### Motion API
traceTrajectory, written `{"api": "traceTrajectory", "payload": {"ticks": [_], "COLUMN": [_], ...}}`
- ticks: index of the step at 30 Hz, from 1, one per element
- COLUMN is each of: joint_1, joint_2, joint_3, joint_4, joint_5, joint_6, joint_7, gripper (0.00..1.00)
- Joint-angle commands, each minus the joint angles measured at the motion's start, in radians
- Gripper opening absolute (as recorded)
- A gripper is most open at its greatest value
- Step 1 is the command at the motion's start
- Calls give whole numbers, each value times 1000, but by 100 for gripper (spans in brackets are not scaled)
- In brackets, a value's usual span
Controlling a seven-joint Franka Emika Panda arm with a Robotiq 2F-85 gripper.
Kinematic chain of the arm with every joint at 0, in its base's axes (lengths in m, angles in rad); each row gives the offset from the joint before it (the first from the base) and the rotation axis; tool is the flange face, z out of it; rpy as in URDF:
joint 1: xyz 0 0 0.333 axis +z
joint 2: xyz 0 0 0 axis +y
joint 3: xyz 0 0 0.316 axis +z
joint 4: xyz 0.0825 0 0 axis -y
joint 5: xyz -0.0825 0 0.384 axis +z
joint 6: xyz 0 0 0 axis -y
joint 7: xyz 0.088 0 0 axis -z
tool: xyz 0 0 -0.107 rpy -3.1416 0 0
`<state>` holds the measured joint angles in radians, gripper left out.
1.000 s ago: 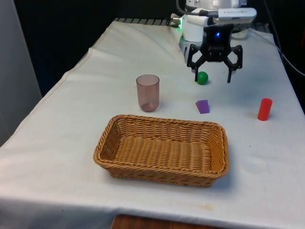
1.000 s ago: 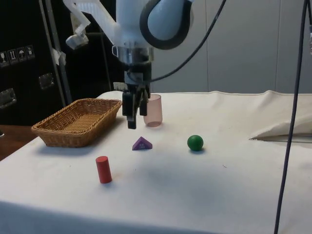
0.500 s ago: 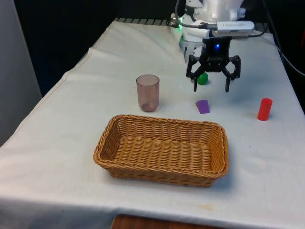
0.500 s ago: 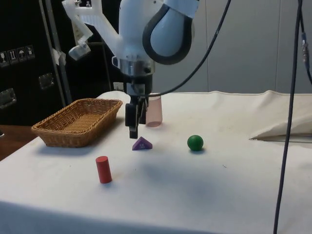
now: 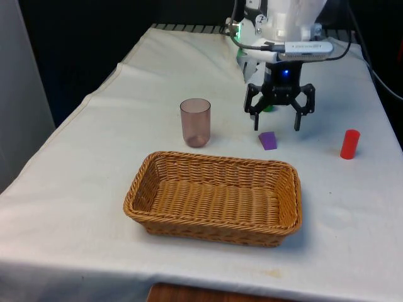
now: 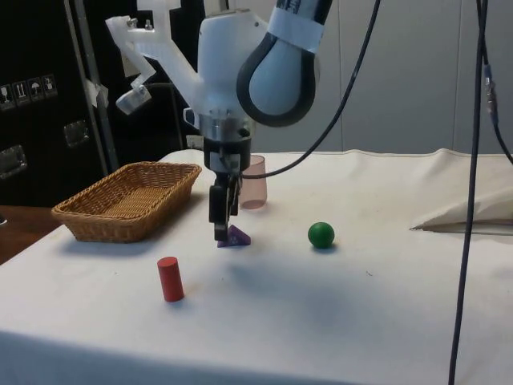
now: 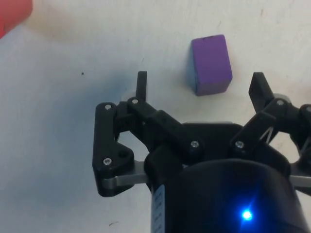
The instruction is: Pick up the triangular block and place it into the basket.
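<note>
The purple triangular block (image 5: 267, 140) lies on the white cloth just beyond the wicker basket (image 5: 214, 197). My gripper (image 5: 276, 128) hangs open right above the block, one finger on each side of it and slightly behind. In the side view the gripper (image 6: 222, 234) is low, its tips at the level of the block (image 6: 236, 236). Seen from the wrist, the block (image 7: 210, 64) lies between the fingertips (image 7: 141, 83) and a little ahead of them, touching neither. The basket (image 6: 128, 198) holds nothing.
A translucent pink cup (image 5: 195, 122) stands to the front view's left of the block. A green ball (image 6: 321, 234) lies behind the gripper, towards the robot's base. A red cylinder (image 5: 349, 144) stands at the front view's right.
The gripper has come down almost straight towards the purple block. It stayed open. Nothing else moved.
</note>
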<state>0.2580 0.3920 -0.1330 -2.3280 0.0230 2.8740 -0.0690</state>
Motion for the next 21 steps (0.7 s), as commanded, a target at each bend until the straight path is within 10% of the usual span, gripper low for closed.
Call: {"api": "traceTrajectory", "payload": {"ticks": [1, 10, 21], "joint_1": [-7, -7, -7], "joint_2": [9, 33, 44], "joint_3": [8, 6, 5], "joint_4": [1, 1, 1], "joint_5": [5, 4, 5], "joint_6": [19, 53, 69], "joint_7": [-13, -36, -48], "gripper": [100, 100, 40]}}
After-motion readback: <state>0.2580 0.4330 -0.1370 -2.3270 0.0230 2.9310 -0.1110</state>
